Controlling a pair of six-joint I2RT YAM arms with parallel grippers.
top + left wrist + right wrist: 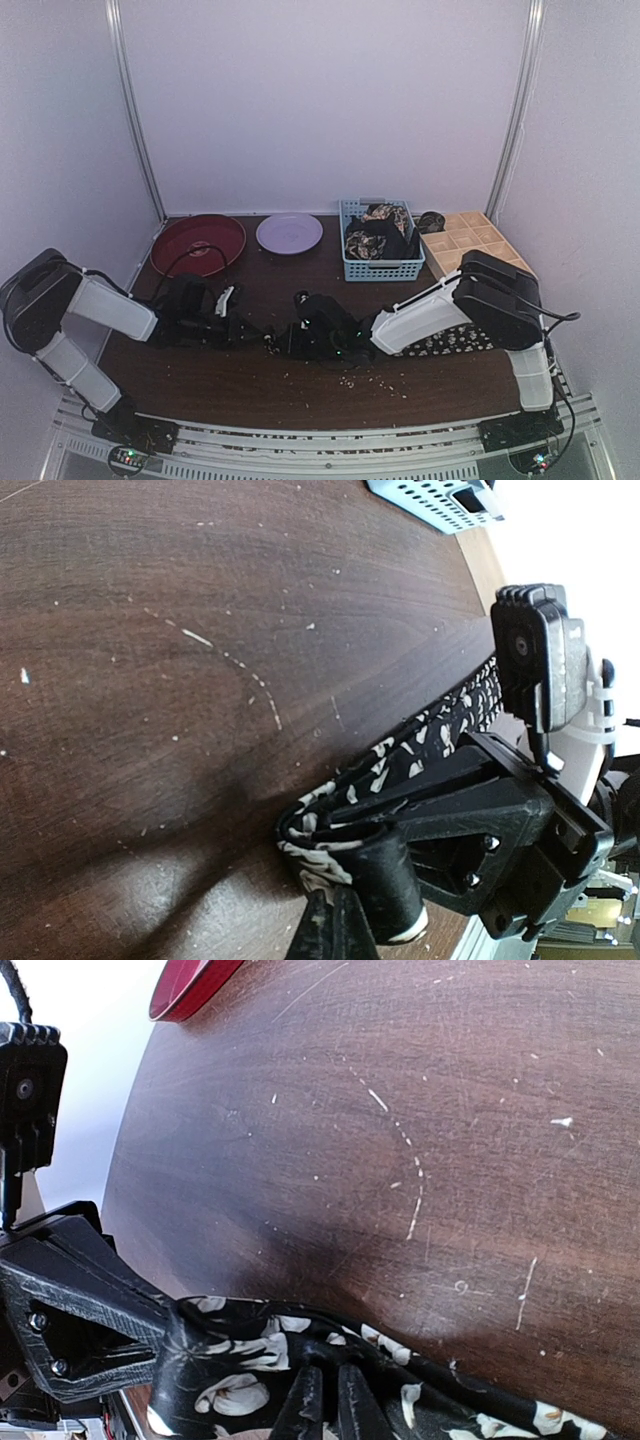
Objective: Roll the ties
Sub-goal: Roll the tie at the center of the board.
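One tie (455, 342), black with cream floral print, lies along the near right of the table, and its left end is doubled over between the two grippers. In the left wrist view the tie (440, 725) ends in a folded loop, and my left gripper (330, 925) is shut on that loop. In the right wrist view my right gripper (325, 1395) is shut on the tie (230, 1355) close beside it. In the top view the left gripper (258, 336) and right gripper (298, 338) almost meet at table centre. More ties (378, 232) are heaped in the basket.
A blue mesh basket (382, 268) stands at the back right, with a tan gridded wooden tray (478, 240) to its right. A red plate (197, 243) and a lilac plate (289, 232) sit at the back left. Crumbs speckle the dark wooden table (300, 385).
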